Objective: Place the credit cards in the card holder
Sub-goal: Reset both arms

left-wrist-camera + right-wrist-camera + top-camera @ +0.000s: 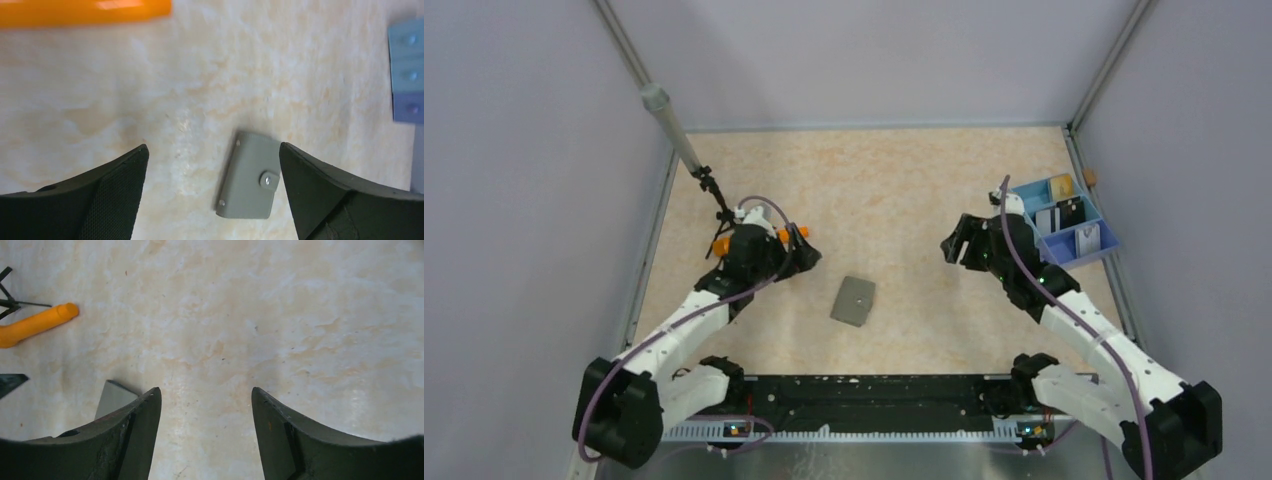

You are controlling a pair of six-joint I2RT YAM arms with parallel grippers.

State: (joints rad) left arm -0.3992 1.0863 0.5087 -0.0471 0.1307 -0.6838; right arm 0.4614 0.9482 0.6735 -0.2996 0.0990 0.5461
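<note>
The card holder (854, 300) is a closed grey wallet with a snap tab, lying flat mid-table. In the left wrist view the card holder (250, 177) sits just ahead of the right finger (320, 190). My left gripper (809, 258) (214, 147) is open and empty, left of the wallet. My right gripper (954, 245) (206, 390) is open and empty over bare table, and a corner of the card holder (112, 399) shows behind its left finger. Credit cards (1064, 215), black and white, stand in the blue and lilac tray (1107, 243) at the right.
An orange stick (796, 233) (85, 12) (35, 325) lies under the left wrist. A grey pole (669, 125) on a black stand leans at the back left. The tray's edge (407, 70) shows at the right of the left wrist view. Walls enclose the table.
</note>
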